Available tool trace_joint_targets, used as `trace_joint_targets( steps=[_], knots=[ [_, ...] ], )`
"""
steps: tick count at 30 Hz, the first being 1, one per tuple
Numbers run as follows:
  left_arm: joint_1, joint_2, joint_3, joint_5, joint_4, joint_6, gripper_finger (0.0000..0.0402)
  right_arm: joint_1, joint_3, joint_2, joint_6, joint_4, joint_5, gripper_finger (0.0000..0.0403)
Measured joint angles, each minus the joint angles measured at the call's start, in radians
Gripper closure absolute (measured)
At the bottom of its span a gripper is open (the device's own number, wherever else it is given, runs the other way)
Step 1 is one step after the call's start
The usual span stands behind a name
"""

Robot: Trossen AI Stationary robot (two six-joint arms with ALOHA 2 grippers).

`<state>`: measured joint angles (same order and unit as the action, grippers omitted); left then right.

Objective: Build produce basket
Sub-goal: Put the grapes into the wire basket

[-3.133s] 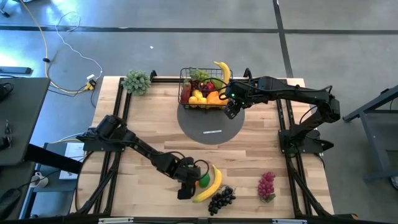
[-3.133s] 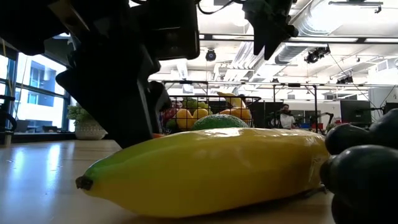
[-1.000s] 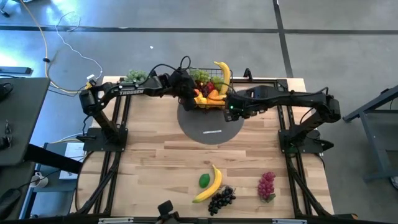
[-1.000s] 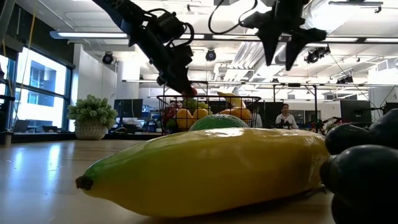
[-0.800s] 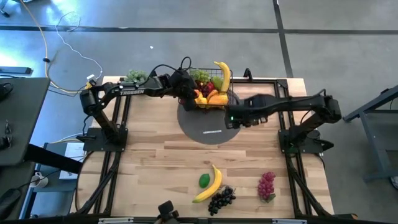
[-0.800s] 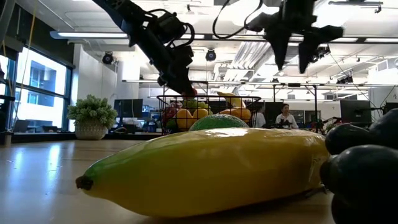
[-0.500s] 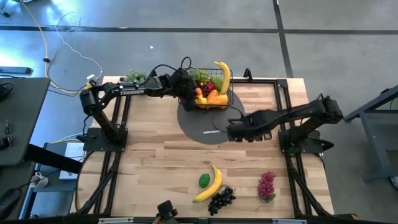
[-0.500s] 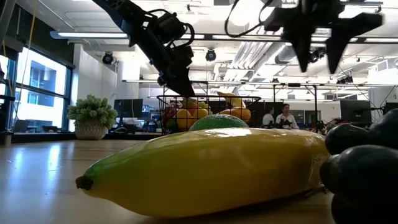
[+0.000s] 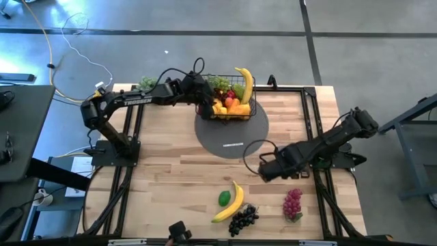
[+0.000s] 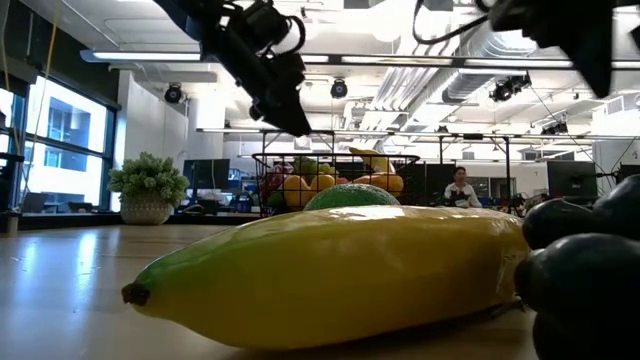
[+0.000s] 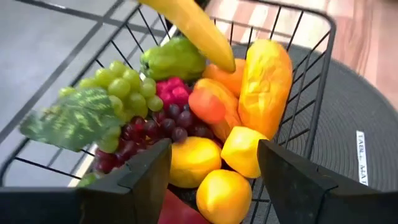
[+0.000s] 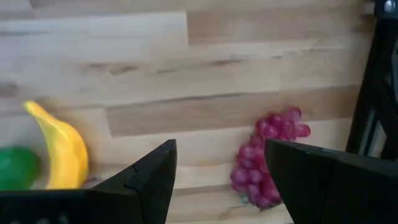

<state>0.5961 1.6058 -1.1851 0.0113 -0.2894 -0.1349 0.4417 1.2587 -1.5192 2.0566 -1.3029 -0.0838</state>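
Black wire basket [image 9: 231, 102] under the left gripper [image 11: 211, 180], right gripper [image 12: 217, 180] above the purple grapes [image 12: 264, 157], both fingers spread.

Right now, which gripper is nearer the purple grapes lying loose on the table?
Right. The right gripper, open, hangs over the table beside the purple grapes, which show ahead of it in its wrist view. The left gripper, open, is far off over the basket.

Basket [image 9: 232, 102] top: crowded with fruit, left gripper [image 9: 207, 108] above its edge.
Table centre [image 9: 184, 171]: round grey mat.
Near edge: banana [image 9: 229, 203] beside black grapes [image 9: 243, 219], purple grapes [image 9: 292, 203] apart.
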Motion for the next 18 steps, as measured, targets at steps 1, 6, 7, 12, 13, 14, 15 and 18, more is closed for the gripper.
trace_joint_targets(
  steps=[1,6,7,12,13,14,15,18],
  knots=[
    [0.0,-0.009,0.0,0.0,0.0,0.0,0.0174,0.017,0.0,0.0,0.016,0.001,-0.003,0.0178],
    [0.0,-0.047,0.0,0.0,0.0,0.016,0.0174,0.111,0.0,0.0,0.145,0.038,-0.006,0.0178],
    [0.0,-0.053,0.0,0.0,0.0,0.018,0.0174,0.132,0.0,0.0,0.179,0.041,-0.006,0.0178],
    [0.0,-0.071,0.0,0.001,-0.006,0.043,0.0174,0.209,0.0,-0.031,0.249,0.044,-0.071,0.0178],
    [0.0,-0.073,0.0,0.0,-0.007,0.053,0.0174,0.219,0.0,-0.042,0.25,0.048,-0.076,0.0178],
    [0.0,-0.075,0.0,0.0,-0.012,0.06,0.0174,0.23,0.0,-0.054,0.251,0.054,-0.081,0.0178],
    [0.0,-0.078,0.0,0.0,-0.02,0.067,0.0174,0.239,0.0,-0.065,0.257,0.057,-0.094,0.0178],
    [-0.005,-0.082,0.0,0.0,-0.039,0.079,0.0174,0.27,0.0,-0.098,0.271,0.057,-0.127,0.0178]
  ],
)
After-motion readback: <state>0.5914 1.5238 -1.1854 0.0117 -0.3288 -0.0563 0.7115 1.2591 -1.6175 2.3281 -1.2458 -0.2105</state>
